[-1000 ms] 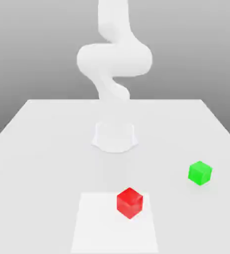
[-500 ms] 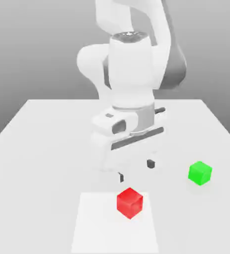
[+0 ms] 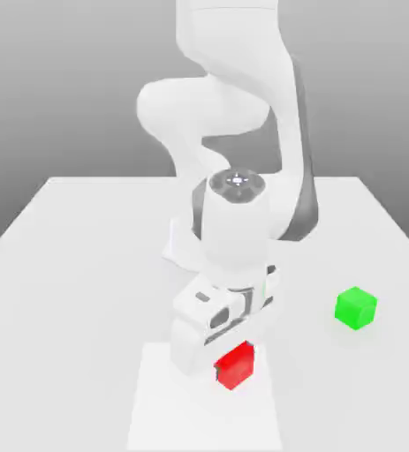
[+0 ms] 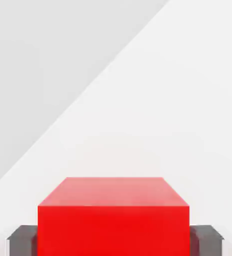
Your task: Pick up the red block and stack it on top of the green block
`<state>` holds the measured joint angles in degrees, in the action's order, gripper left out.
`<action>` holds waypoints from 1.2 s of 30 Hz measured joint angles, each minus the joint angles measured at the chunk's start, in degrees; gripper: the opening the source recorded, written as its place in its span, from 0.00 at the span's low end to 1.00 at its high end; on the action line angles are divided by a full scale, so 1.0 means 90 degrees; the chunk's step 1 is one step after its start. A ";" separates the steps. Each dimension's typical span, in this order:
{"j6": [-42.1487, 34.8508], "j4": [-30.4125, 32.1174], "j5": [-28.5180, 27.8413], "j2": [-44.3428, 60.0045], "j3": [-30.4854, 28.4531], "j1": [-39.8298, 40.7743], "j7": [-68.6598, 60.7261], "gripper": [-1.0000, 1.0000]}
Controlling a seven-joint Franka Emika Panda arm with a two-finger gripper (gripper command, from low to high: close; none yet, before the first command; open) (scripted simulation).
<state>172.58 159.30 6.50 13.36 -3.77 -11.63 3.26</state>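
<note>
The small glossy bright red cube point(image 3: 237, 365) sits on the paler white square patch point(image 3: 155, 415) of the flat white table point(image 3: 66, 265), and everything else is placed from it here. The white arm's two-finger gripper point(image 3: 234, 360) is down over this red block, its white hand body covering the cube's upper part in the exterior view and reaching toward that view's left.

In the hand view the red block point(image 4: 113, 217) lies squarely between the two dark grey fingertips point(image 4: 22, 240), one at each side face of the cube. The fingers stand apart, spread just wider than the block. Whether the pads actually touch its faces cannot be told; they sit right beside them. The block's top face shows level and it appears to rest on the table.

The small bright green cube point(image 3: 356, 308) stands alone on the table, well apart from the red block, toward the exterior view's right and a little farther back.
</note>
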 joint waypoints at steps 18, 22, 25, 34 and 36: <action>-0.1518 0.0298 -0.0393 -0.1819 0.0079 -0.0801 0.0139 0.00; -0.1650 0.0347 -0.0183 -0.2013 0.0321 -0.1292 -0.0154 0.00; -0.1749 0.0384 -0.0074 -0.2159 0.0549 -0.1606 -0.0334 0.00; -0.2021 0.0503 0.0017 -0.2572 0.1302 -0.2566 -0.0719 0.00; -0.2077 0.0531 -0.0004 -0.2652 0.1472 -0.2767 -0.0776 0.00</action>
<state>153.89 164.08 6.46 -10.50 9.47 -36.53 -3.72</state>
